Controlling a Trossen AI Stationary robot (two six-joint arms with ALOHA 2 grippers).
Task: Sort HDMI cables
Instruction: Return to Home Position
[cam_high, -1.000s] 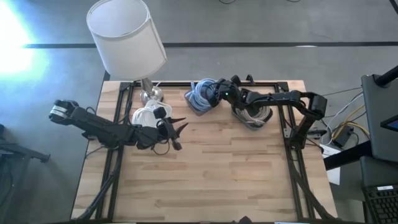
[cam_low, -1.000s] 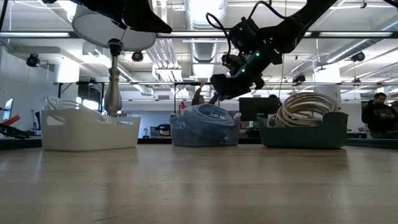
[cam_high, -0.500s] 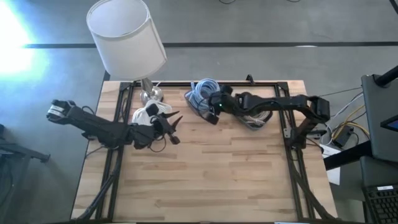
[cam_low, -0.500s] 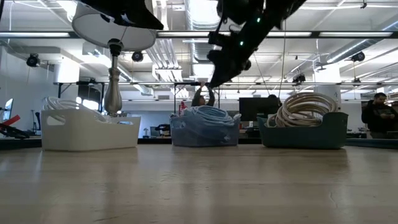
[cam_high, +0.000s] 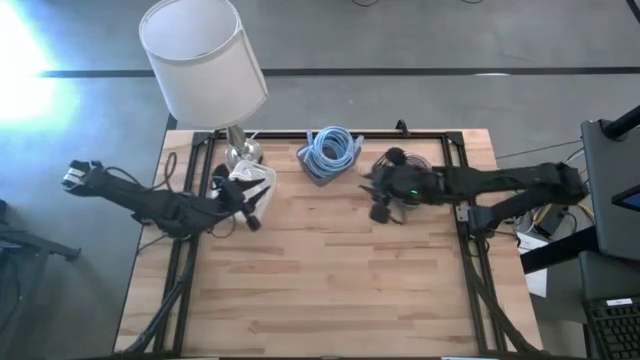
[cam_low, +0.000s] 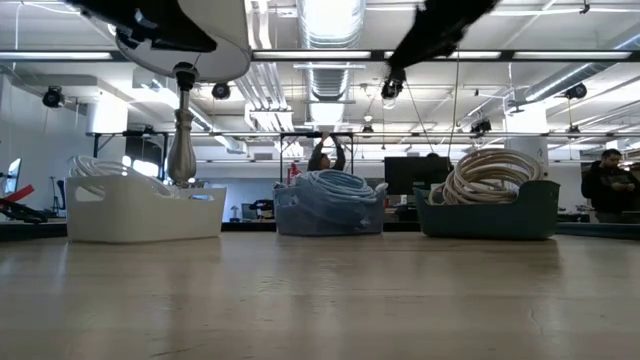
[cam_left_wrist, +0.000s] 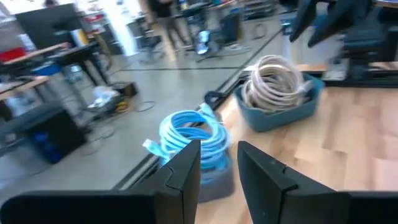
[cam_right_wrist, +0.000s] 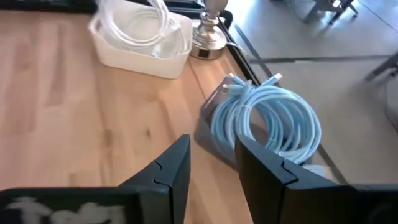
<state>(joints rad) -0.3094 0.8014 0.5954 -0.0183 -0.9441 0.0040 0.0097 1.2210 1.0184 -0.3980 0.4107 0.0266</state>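
Observation:
Three bins stand along the table's far edge. A white bin (cam_high: 250, 183) (cam_low: 145, 205) holds white coils, a grey-blue bin (cam_high: 328, 152) (cam_low: 329, 203) holds light blue coils (cam_right_wrist: 264, 121) (cam_left_wrist: 186, 134), and a teal bin (cam_low: 490, 195) (cam_left_wrist: 277, 90) holds beige coils. My left gripper (cam_high: 252, 212) (cam_left_wrist: 219, 168) hovers just near of the white bin, slightly open and empty. My right gripper (cam_high: 380, 205) (cam_right_wrist: 212, 168) hovers beside the teal bin, between it and the blue one, also slightly open and empty.
A lamp with a white shade (cam_high: 205, 60) stands on its metal base (cam_high: 240, 152) at the far-left corner, behind the white bin. Bare wood table (cam_high: 330, 280) spreads across the middle and near side. People show in the room beyond the table (cam_low: 605, 180).
My right gripper has drawn back from over the blue bin toward the table's right and risen high. My left gripper has pulled back toward the table's left, ending by the white bin, its fingers as far apart as before. The coils in the bins have stayed put.

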